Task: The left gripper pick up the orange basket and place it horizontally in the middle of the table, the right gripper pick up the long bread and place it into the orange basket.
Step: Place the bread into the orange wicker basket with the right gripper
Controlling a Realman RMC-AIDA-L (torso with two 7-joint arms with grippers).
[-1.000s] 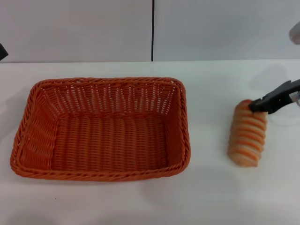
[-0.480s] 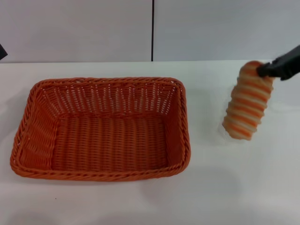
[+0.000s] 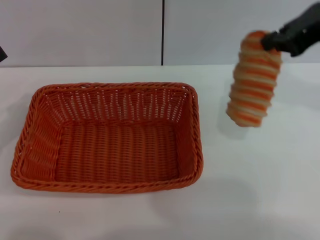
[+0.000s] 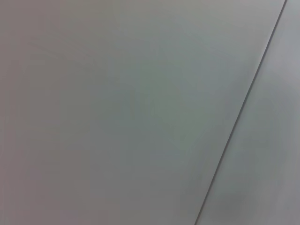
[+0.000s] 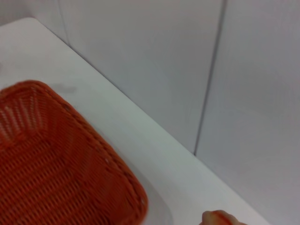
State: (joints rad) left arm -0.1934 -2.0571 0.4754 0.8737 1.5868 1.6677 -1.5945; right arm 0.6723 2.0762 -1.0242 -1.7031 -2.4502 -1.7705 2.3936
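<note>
The orange basket (image 3: 107, 137) lies lengthwise across the white table (image 3: 250, 190), left of centre, and holds nothing; its corner also shows in the right wrist view (image 5: 61, 173). The long bread (image 3: 252, 80), striped orange and cream, hangs in the air to the right of the basket, well above the tabletop. My right gripper (image 3: 272, 41) is shut on the bread's upper end. A tip of the bread (image 5: 218, 218) shows at the edge of the right wrist view. Only a dark sliver of the left arm (image 3: 2, 54) shows at the far left edge.
A light grey wall (image 3: 90, 30) with a dark vertical seam (image 3: 163, 32) stands behind the table. The left wrist view shows only that wall and seam (image 4: 243, 108). Bare tabletop lies below the bread and in front of the basket.
My right gripper has lifted the long bread off the table and carried it upward and slightly left toward the basket. The basket has not moved.
</note>
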